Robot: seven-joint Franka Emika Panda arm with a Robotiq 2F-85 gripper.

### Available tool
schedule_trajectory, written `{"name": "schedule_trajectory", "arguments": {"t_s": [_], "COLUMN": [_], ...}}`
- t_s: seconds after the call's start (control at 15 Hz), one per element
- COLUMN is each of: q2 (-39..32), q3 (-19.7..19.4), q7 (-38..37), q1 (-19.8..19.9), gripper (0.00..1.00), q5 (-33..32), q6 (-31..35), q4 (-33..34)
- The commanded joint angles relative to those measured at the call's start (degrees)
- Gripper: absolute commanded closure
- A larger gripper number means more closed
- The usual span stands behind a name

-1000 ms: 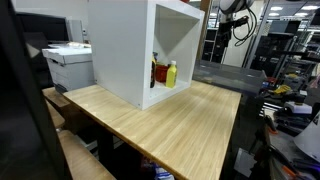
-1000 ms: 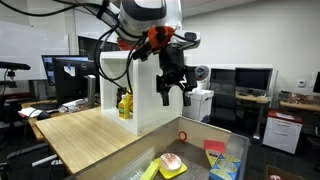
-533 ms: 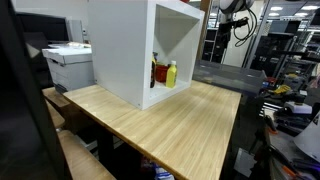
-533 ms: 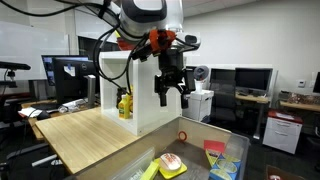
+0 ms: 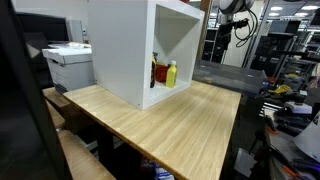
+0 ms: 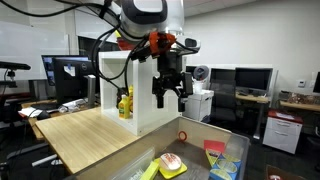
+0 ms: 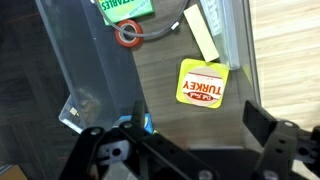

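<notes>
The gripper (image 6: 168,90) hung with its jaws spread wide and nothing between them, high over a clear bin (image 6: 215,127) that stood at the end of the table (image 6: 85,130), just beside the white cabinet (image 6: 150,95). In the wrist view the gripper (image 7: 170,125) looked straight down into the bin (image 7: 90,70), where the turkey pack (image 7: 203,82) lay flat on the floor, nearer the right-hand finger than the other and well apart from both in height. A yellow bar (image 7: 204,35) lay just beside the pack's upper edge, close to the bin wall, and a red ring (image 7: 127,34) and a green card (image 7: 125,8) lay further off. In an exterior view the pack (image 6: 172,161) showed near the middle of the visible bin floor. The likeliest trouble, as I judged it, was the pack itself: thin and flat, it gave the fingers little edge to catch, so they could skid over it or press hard on the bin floor. Being off-centre, one finger might land on top of it and pin it. A careless descent could also clip the clear wall, hard to see, or drag the bar along, and the arm stood close enough to the cabinet to brush it.
</notes>
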State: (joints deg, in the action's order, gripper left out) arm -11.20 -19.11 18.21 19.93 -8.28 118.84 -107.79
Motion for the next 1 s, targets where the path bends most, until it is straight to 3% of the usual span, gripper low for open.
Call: {"name": "schedule_trajectory", "arguments": {"t_s": [0.0,0.93], "q2": [-1.1,-3.6], "q3": [0.5,0.8], "q7": [2.6,4.2], "q1": [1.6,3.3], "gripper": [0.00,0.00], "q5": [1.0,1.6], "q6": [-0.7,2.9], "q4": [0.8,0.1]}}
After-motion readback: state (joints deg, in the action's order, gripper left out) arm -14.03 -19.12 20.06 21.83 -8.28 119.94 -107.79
